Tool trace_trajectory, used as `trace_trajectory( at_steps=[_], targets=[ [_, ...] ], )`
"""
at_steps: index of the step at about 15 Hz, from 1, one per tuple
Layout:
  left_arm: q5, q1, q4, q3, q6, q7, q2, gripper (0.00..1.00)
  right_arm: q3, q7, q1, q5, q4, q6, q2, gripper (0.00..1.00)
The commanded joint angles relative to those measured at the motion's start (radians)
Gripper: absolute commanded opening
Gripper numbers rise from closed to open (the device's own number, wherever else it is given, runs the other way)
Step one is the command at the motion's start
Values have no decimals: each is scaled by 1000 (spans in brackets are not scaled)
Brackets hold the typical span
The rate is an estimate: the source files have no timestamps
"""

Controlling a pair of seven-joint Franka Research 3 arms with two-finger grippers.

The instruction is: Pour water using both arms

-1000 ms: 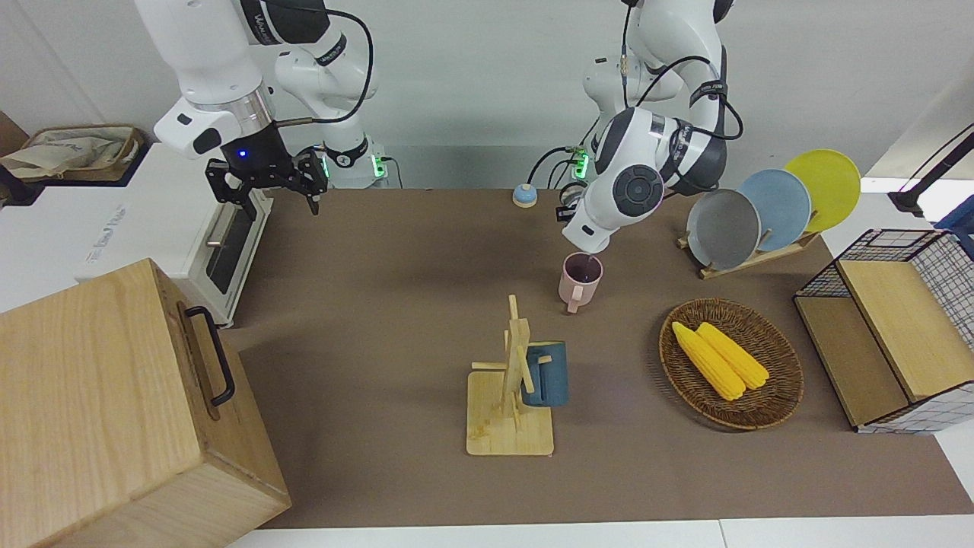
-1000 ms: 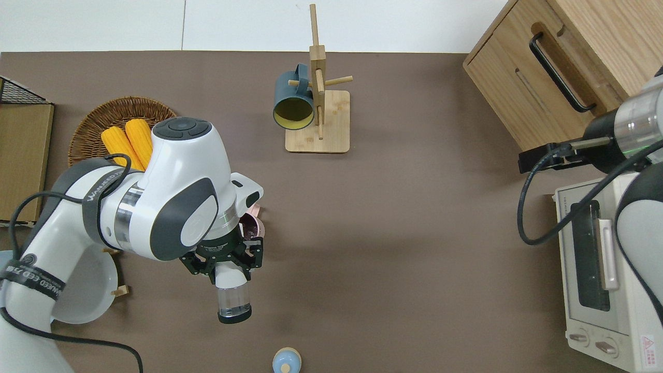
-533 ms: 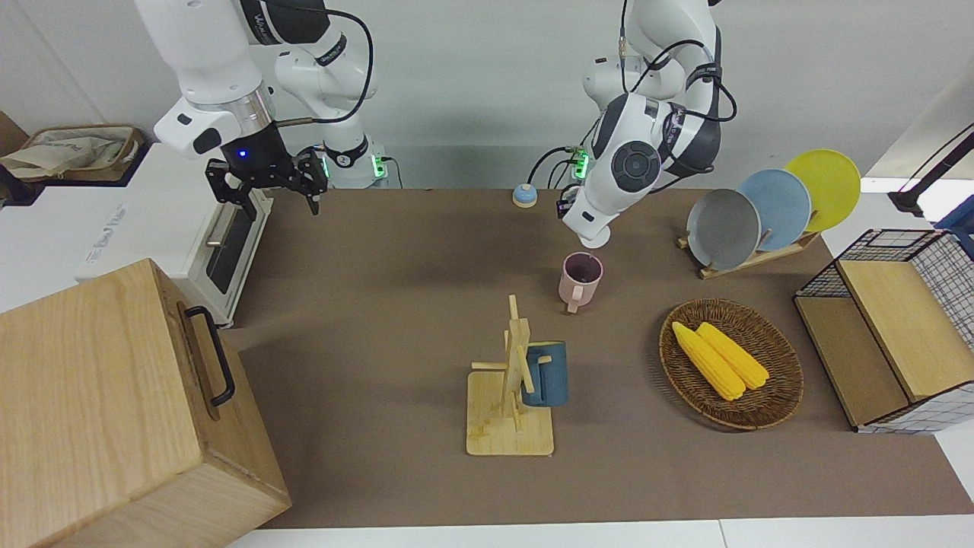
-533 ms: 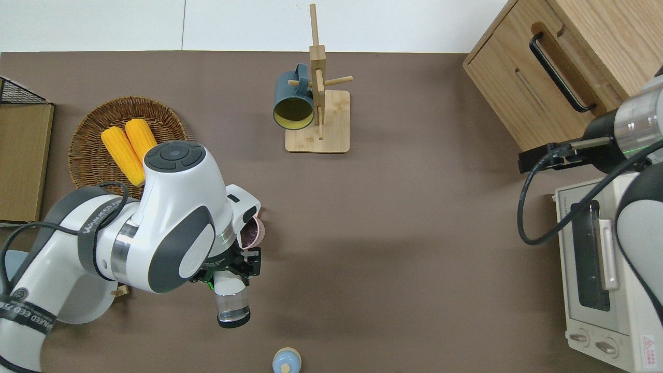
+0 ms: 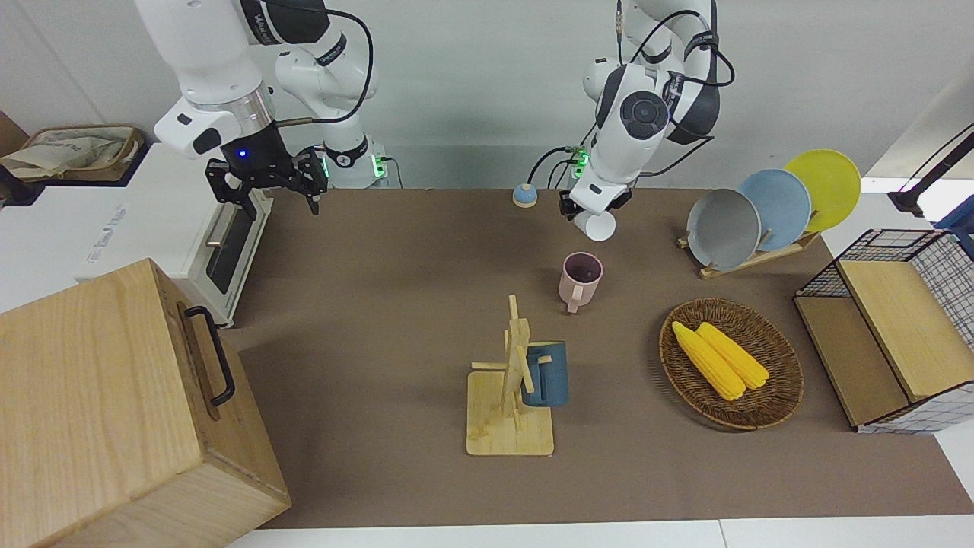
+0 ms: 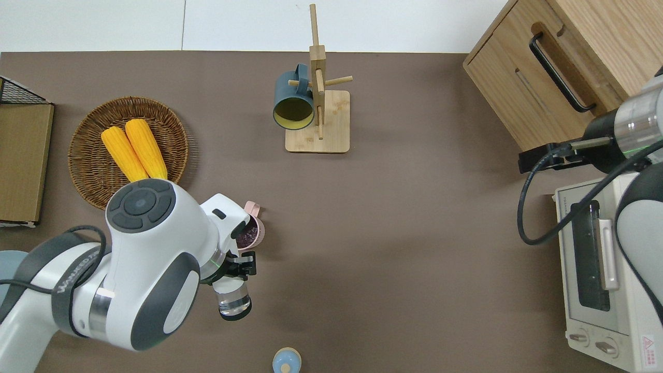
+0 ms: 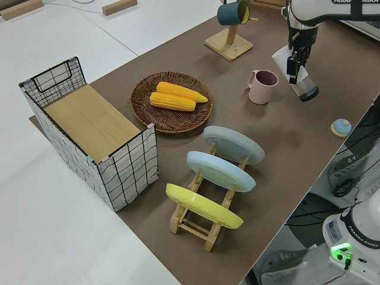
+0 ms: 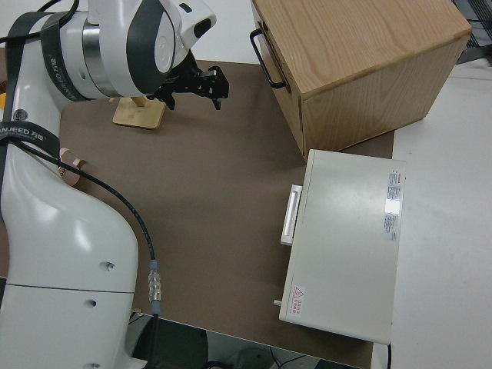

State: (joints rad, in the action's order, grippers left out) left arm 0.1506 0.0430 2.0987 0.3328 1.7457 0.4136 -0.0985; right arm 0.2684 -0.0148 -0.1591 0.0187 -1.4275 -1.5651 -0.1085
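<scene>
My left gripper (image 5: 592, 205) (image 6: 237, 269) (image 7: 294, 58) is shut on a white container with a clear part and a black end. It hangs over the brown mat, right beside a pink mug (image 5: 580, 279) (image 6: 255, 232) (image 7: 263, 86). The container is tilted, its mouth toward the mug. Standing upright on the mat, the mug has a dark purple inside. The left arm's wrist covers part of the mug in the overhead view. My right arm is parked, its gripper (image 5: 263, 185) (image 8: 197, 80) open and holding nothing.
A wooden mug tree (image 5: 511, 396) carries a blue mug (image 5: 548, 374). Toward the left arm's end are a wicker basket (image 5: 770, 406) of corn, a plate rack (image 5: 753, 257) and a wire basket (image 5: 913, 251). A toaster oven (image 6: 601, 274) and a wooden cabinet (image 5: 114, 411) stand at the right arm's end. A small blue knob (image 5: 523, 195) lies near the robots.
The left arm has turned its gripper beside the pink mug, turning the container with it; the mug now shows more. The right arm has not moved.
</scene>
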Motion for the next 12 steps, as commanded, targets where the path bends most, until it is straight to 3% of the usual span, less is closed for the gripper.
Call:
trace_trajectory(
  at_steps=[1,3,9,12],
  targets=[
    [58,3,188,-9,162,-32,-164,0,9,21,-19,-22,-5,-9,7,992],
    [67,9,225,3,276,-29,-170,0,9,21,-19,-22,-5,-9,7,992],
    [66,6,288,3,343,-39,-239,0,9,21,-19,-22,-5,-9,7,992],
    [9,-27,284,-4,435,-36,-240,0,9,21,-19,-22,-5,-9,7,992]
  ],
)
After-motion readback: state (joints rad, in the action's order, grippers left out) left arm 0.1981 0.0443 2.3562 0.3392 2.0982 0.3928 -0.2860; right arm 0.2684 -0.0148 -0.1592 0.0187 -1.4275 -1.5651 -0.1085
